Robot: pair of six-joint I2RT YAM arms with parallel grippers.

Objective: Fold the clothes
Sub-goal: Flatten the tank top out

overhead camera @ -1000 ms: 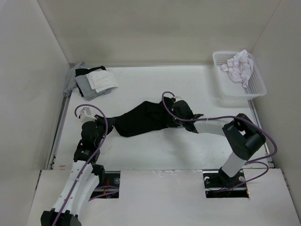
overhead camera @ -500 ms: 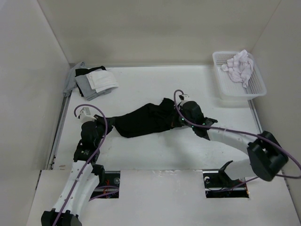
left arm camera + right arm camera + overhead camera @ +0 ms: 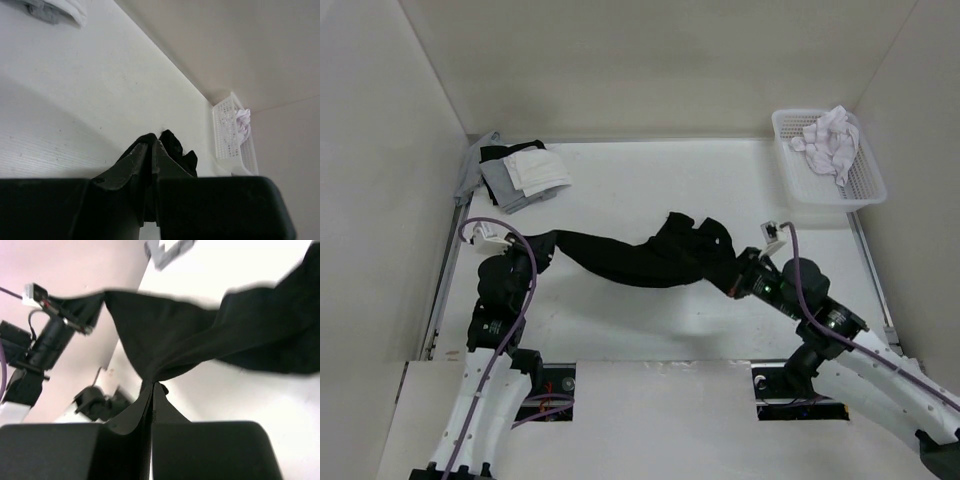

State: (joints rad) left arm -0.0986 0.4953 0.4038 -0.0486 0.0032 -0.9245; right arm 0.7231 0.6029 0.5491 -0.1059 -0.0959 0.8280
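Overhead, the left gripper (image 3: 535,248) and right gripper (image 3: 735,283) are each pinching an end of the black garment (image 3: 640,255), sagging between them over the table (image 3: 670,190); at the left wrist, narrow jaws are clamping cloth; at the right wrist, likewise; drawing apart evenly is looking advisable before laying flat.

White basket (image 3: 798,203), white cloth (image 3: 831,141), garment pile (image 3: 518,173)
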